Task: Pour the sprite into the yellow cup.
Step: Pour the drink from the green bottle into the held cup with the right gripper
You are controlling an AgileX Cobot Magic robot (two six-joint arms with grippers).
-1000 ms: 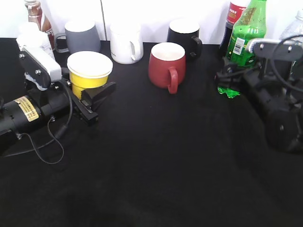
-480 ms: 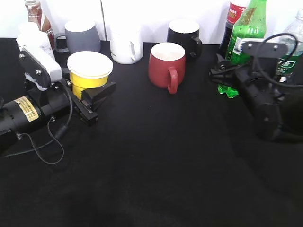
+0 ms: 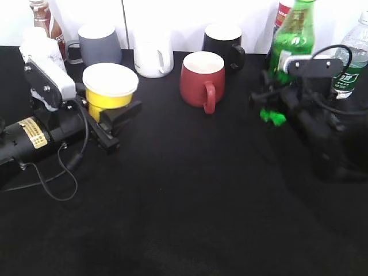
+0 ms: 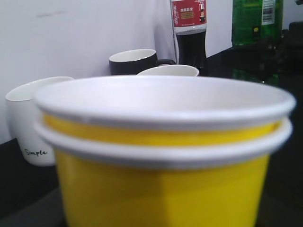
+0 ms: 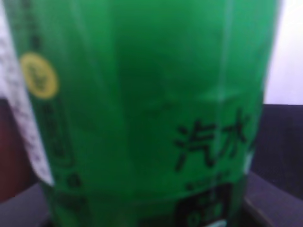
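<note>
The yellow cup [image 3: 109,86] stands at the left of the black table, and it fills the left wrist view [image 4: 161,179], white rim on top. My left gripper [image 3: 110,109] is shut on its lower body, with black jaws on both sides. The sprite [image 3: 293,37], a tall green bottle, is upright at the right, and its base [image 3: 272,117] is on the table. My right gripper [image 3: 275,95] is shut on its lower part. Its green label fills the right wrist view [image 5: 151,113], hiding the fingers. The sprite also shows far off in the left wrist view [image 4: 255,19].
A red mug [image 3: 201,77] stands between the cup and the sprite. Along the back wall are a grey mug [image 3: 99,43], a white mug [image 3: 153,52], a black mug [image 3: 224,39], a cola bottle [image 3: 283,14], a water bottle [image 3: 352,52] and a brown bottle [image 3: 41,14].
My right gripper has closed on the sprite and shifted it a little left, away from the back row. The left arm and the yellow cup have stayed put.
</note>
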